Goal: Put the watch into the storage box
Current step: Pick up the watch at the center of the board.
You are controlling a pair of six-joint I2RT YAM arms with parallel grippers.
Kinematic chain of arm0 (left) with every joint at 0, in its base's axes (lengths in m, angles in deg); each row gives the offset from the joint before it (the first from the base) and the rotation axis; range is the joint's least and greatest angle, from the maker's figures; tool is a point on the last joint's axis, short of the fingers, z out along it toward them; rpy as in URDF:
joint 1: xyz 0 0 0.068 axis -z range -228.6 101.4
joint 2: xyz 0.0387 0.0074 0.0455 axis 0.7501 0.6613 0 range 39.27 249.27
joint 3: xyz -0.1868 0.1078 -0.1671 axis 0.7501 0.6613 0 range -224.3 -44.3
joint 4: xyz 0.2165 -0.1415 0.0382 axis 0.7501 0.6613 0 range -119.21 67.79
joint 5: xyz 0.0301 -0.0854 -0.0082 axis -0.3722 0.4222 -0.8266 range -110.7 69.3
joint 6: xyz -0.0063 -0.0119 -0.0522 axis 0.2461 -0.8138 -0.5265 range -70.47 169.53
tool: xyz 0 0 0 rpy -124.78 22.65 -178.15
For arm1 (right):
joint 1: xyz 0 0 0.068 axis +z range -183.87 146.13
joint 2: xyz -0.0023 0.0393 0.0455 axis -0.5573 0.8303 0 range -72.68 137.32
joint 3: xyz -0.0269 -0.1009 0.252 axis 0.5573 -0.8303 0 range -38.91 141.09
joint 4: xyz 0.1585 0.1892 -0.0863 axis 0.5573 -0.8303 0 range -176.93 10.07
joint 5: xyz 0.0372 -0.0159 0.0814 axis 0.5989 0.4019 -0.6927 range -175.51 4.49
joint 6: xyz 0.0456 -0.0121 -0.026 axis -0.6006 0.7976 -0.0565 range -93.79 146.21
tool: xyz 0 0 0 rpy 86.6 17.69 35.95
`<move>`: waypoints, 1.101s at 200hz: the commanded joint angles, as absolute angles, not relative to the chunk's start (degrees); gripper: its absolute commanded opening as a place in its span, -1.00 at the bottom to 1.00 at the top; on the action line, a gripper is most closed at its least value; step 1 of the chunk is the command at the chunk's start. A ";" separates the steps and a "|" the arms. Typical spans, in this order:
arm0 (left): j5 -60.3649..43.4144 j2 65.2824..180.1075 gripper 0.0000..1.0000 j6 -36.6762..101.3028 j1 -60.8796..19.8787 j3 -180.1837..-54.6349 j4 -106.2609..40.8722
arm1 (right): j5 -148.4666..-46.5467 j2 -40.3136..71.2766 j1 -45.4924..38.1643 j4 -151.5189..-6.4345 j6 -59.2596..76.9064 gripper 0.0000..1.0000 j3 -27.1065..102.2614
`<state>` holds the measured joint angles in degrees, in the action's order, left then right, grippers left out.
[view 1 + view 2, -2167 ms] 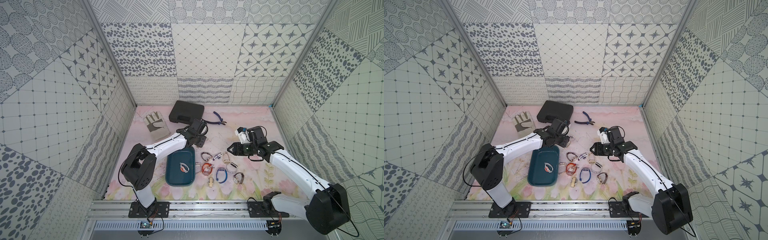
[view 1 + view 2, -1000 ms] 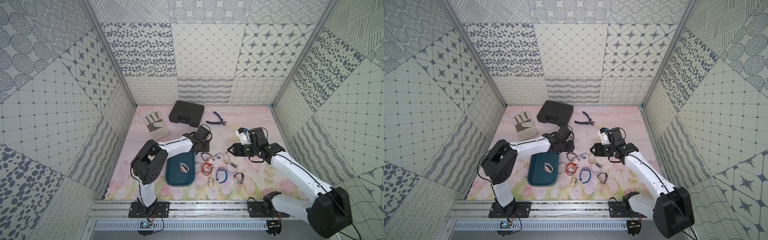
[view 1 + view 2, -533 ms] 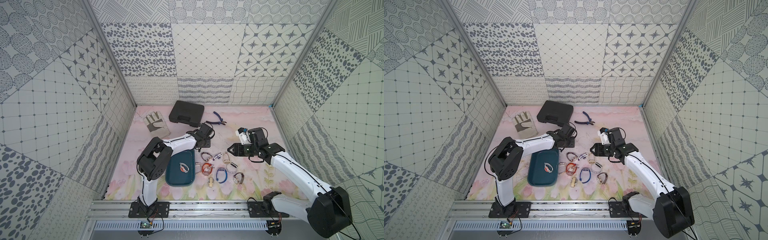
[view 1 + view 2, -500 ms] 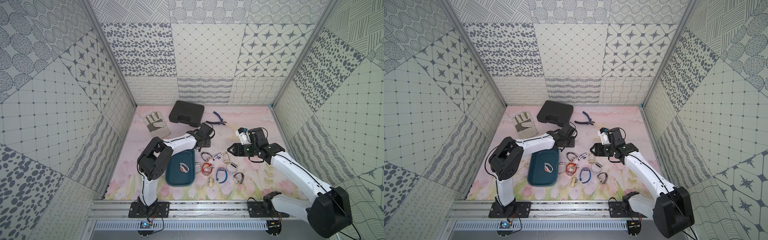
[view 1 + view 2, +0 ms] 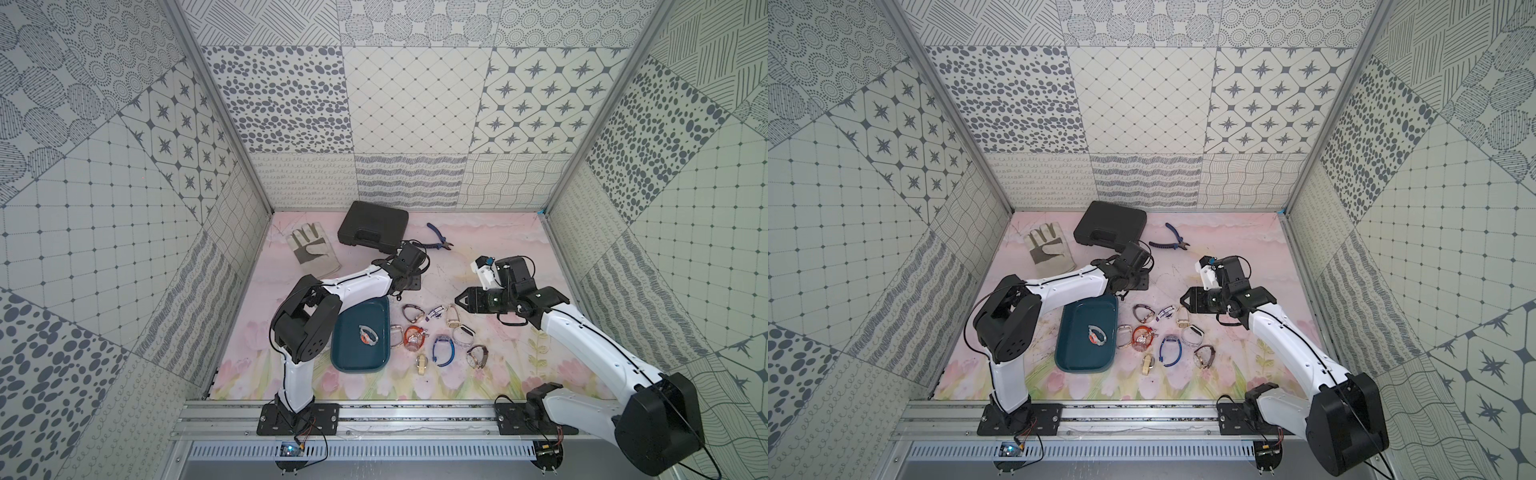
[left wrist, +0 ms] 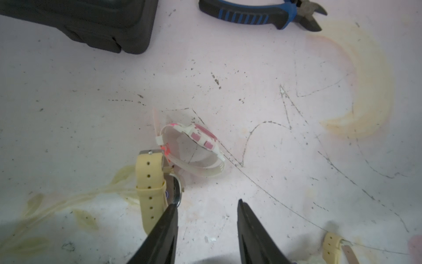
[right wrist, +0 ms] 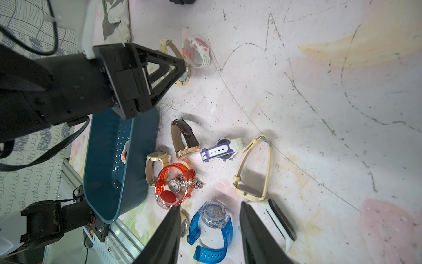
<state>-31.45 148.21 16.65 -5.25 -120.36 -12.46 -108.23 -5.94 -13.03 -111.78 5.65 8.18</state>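
The left gripper (image 5: 409,282) has been shifted slightly rightward, toward the frame's centre, just above the tray's (image 5: 359,368) upper edge. The left arm's elbow (image 5: 305,328) has been swung rightward, closer to the tray's left side.

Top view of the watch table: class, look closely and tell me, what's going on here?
The left pincer, jaws open, sits low beside a cream-strapped wristwatch and a pink-and-white plastic watch, gripping neither. The right pincer hovers open and empty above the loose watches. One orange-trimmed watch lies in the shallow dark teal plastic tray.
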 commanded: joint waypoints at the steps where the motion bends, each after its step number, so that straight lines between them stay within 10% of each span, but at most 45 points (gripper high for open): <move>1: -29.27 143.00 0.02 15.74 -4.33 -117.53 -10.67 | -108.05 -5.70 -13.26 -109.81 6.43 -0.06 7.86; 136: -31.29 154.48 -0.04 21.21 -10.14 -127.66 -5.29 | -108.18 -5.53 -13.21 -109.81 6.23 -0.07 7.42; 188: -30.23 154.15 -0.91 22.22 -10.69 -128.06 -5.20 | -108.12 -6.15 -13.21 -109.90 6.17 -0.07 7.23; 220: -27.82 145.57 -0.97 21.23 -11.66 -120.68 -8.77 | -108.17 -5.89 -13.22 -109.63 6.17 -0.07 7.21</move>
